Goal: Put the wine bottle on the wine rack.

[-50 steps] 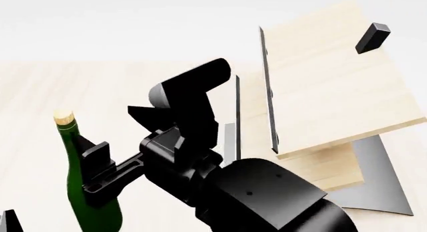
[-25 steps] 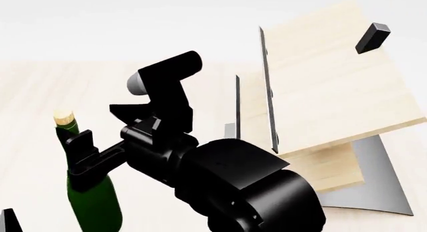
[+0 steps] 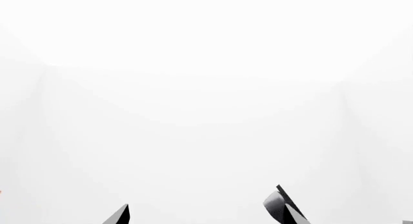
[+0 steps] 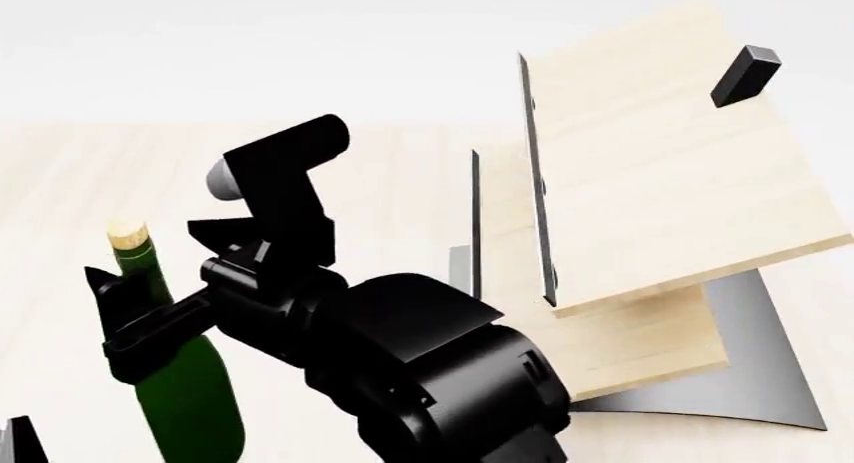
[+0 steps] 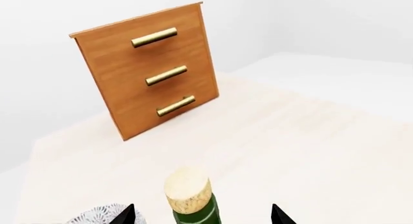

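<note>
The wine bottle (image 4: 194, 403) stands upright at the lower left of the head view, dark green with a tan cork (image 4: 127, 233). My right gripper (image 4: 123, 288) reaches across from the right and is open at the bottle's neck, one black finger (image 4: 134, 328) in front of the glass. In the right wrist view the cork (image 5: 187, 187) and neck (image 5: 197, 215) sit between the gripper's (image 5: 201, 217) spread fingertips, not touched. The wine rack (image 4: 667, 163) stands to the right, with slanted light-wood boards, a black peg (image 4: 743, 75) and a grey base (image 4: 754, 373). My left gripper (image 3: 203, 215) is open and faces blank white.
An orange-brown drawer cabinet (image 5: 148, 71) with three brass handles stands on the pale wood table (image 5: 310, 137) beyond the bottle. A grey-patterned round object (image 5: 96, 215) lies beside the bottle. A small black part (image 4: 16, 441) shows at the head view's lower left corner.
My right arm has swung left towards the bottle. Its open fingers have moved from beside the bottle's shoulder to around its neck. The bottle and rack have not moved.
</note>
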Available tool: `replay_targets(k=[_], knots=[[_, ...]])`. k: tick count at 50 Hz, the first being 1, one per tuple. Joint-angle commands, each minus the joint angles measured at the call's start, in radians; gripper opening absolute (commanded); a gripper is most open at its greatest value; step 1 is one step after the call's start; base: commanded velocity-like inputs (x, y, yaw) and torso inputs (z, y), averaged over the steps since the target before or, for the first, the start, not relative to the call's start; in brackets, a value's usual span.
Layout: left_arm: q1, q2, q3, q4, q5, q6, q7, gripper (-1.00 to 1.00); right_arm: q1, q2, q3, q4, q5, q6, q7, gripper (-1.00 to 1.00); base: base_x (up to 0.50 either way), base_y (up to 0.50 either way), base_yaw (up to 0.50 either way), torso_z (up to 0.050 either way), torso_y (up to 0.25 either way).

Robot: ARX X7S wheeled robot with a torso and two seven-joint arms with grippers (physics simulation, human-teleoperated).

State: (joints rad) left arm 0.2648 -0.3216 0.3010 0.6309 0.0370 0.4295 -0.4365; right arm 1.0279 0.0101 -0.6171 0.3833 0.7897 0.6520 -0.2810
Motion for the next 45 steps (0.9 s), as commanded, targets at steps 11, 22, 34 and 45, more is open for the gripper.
replay_targets(k=[11,22,34,45], knots=[[0.001,-0.006,0.01,0.001,0.004,0.003,-0.007,1.0,0.098,-0.007,-0.291,0.225,0.198,-0.267,0.065,1.0,0.0,0.0,0.0,0.0,0.0],[0.0,-0.01,0.01,-0.004,0.002,0.008,-0.013,1.0,0.167,-0.008,-0.508,0.339,0.401,-0.43,0.091,1.0,0.0,0.0,0.0,0.0,0.0],[-0.002,-0.013,0.014,-0.006,0.003,0.008,-0.017,1.0,0.165,0.032,-0.52,0.251,0.447,-0.432,0.125,-1.0,0.0,0.0,0.0,0.0,0.0],[-0.002,-0.017,0.013,-0.004,0.004,0.007,-0.023,1.0,0.198,0.114,-0.496,0.09,0.457,-0.425,0.229,-1.0,0.0,0.0,0.0,0.0,0.0]])
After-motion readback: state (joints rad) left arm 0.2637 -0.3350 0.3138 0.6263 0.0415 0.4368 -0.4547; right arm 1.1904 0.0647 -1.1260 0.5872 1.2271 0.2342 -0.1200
